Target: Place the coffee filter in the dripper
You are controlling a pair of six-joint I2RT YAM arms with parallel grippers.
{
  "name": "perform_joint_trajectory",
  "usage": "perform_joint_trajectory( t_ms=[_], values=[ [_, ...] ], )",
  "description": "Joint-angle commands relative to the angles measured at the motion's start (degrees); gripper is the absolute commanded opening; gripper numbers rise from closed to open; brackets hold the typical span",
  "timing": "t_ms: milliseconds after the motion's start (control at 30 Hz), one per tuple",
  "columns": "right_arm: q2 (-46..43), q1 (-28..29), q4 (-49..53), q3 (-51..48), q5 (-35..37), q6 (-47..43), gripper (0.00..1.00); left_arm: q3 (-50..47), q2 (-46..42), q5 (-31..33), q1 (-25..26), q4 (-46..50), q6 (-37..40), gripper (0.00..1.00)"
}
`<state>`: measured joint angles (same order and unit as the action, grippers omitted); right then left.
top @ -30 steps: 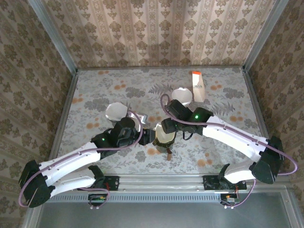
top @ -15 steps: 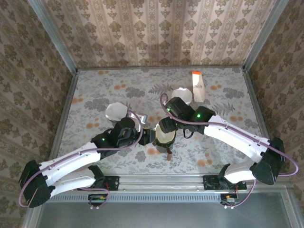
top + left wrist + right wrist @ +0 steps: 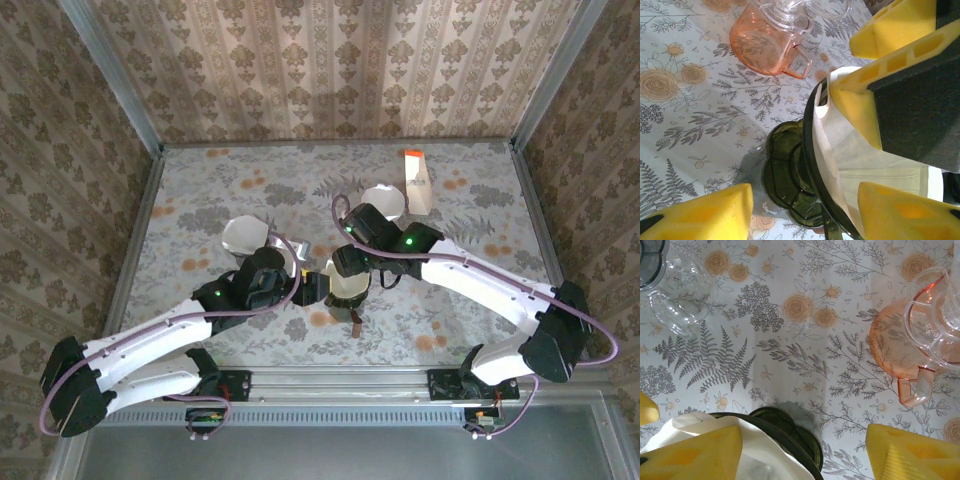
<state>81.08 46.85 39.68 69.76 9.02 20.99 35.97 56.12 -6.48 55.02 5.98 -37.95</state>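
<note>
The dark green dripper (image 3: 348, 296) stands near the table's front middle, with the white paper filter (image 3: 860, 150) sitting inside its rim. In the left wrist view the dripper (image 3: 790, 175) lies between my left gripper's (image 3: 800, 215) wide-apart yellow fingers, which are open and stand clear of its base. My right gripper (image 3: 350, 276) hovers over the dripper and is open. One of its fingers (image 3: 695, 450) presses inside the filter (image 3: 760, 455), and the other (image 3: 910, 455) is outside the dripper (image 3: 810, 440) rim.
A pink glass pitcher (image 3: 895, 345) with a clear glass piece on top stands close beyond the dripper. A clear glass (image 3: 680, 300) lies to the other side. A white carton with an orange top (image 3: 416, 182) sits at the back right.
My right gripper has shifted slightly left and back over the dripper. The left arm has stayed still.
</note>
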Motion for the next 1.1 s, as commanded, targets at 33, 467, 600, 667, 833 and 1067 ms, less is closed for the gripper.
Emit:
perform_joint_trajectory(
  t_ms=[33,467,600,667,833,1067],
  values=[
    [-0.3,-0.3,-0.6,-0.9,1.6,1.5,0.68,-0.2,-3.6,-0.8,-0.9,-0.5,-0.5,0.64],
    [-0.9,-0.3,-0.4,-1.5,1.6,2.3,0.67,-0.4,-0.1,-4.3,-2.0,-3.7,-1.3,0.5],
    [-0.9,-0.3,-0.1,-1.2,2.3,2.7,0.68,-0.7,-0.2,-4.2,-2.0,-3.0,-1.7,0.44],
    [-1.0,-0.3,0.3,-0.9,2.6,2.7,0.68,-1.0,-0.1,-4.4,-1.9,-2.8,-1.9,0.44],
    [-5.3,-0.3,2.0,-1.6,4.1,4.4,0.71,-1.5,-0.2,-4.4,-1.8,-2.8,-2.5,0.44],
    [-10.8,0.0,4.5,-5.1,3.3,7.8,0.72,-2.0,-0.2,-4.3,-1.7,-3.2,-2.7,0.44]
  ],
)
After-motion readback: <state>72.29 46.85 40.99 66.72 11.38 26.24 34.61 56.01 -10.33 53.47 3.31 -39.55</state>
